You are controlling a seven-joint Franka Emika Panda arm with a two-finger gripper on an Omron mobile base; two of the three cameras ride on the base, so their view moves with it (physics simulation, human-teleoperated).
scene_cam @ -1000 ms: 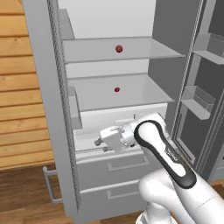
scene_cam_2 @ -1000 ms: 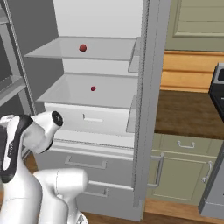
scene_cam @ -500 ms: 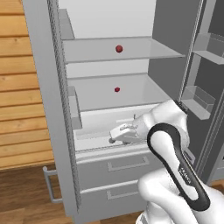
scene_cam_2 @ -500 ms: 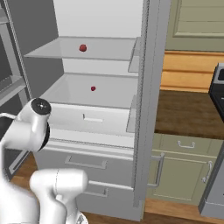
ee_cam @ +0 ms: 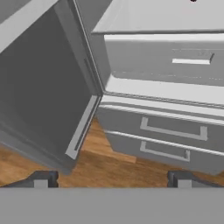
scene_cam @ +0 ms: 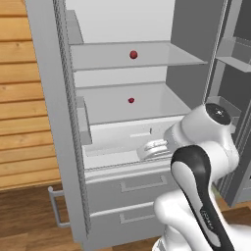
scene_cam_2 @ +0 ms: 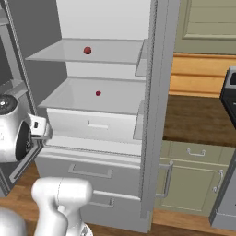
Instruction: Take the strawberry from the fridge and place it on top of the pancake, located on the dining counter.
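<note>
Strawberry (scene_cam: pixel 133 54) sits on lower shelf of open fridge (scene_cam_2: pixel 152 115), second red fruit on shelf above. End effector (ee_cam: pixel 111 178) spread wide, grasping nothing, low before drawers (ee_cam: pixel 170 140); needs raising toward shelves.

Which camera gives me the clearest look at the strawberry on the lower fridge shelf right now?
The left base view: the strawberry sits unobstructed on the lower shelf, seen from above. The right base view shows it too, slightly smaller. In the hand view a dark speck at the top edge may be it, but I cannot tell.
</note>
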